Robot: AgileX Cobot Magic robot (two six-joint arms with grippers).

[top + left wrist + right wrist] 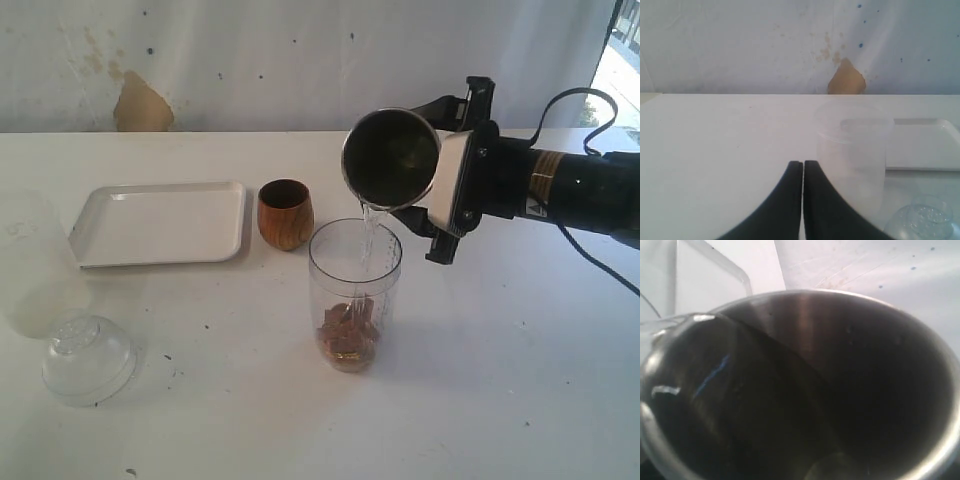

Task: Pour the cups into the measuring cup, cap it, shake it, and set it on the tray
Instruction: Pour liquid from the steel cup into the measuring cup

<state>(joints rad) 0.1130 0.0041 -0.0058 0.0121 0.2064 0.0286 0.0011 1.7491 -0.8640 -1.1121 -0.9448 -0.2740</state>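
Steel tumbler (390,158) held tipped by right gripper (455,175), water poured into measuring cup (355,290) containing brown bits. Wooden cup (285,214) beside tray (160,222). Left gripper (803,166) closed, empty. White table (520,380), stained wall (140,105).

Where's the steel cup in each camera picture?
Exterior view: steel cup, tilted right of centre, pouring into the clear cup.
Left wrist view: not in it.
Right wrist view: the steel cup fills the picture, mouth-on.
Shared landmark: the white tray, in exterior and left wrist views.
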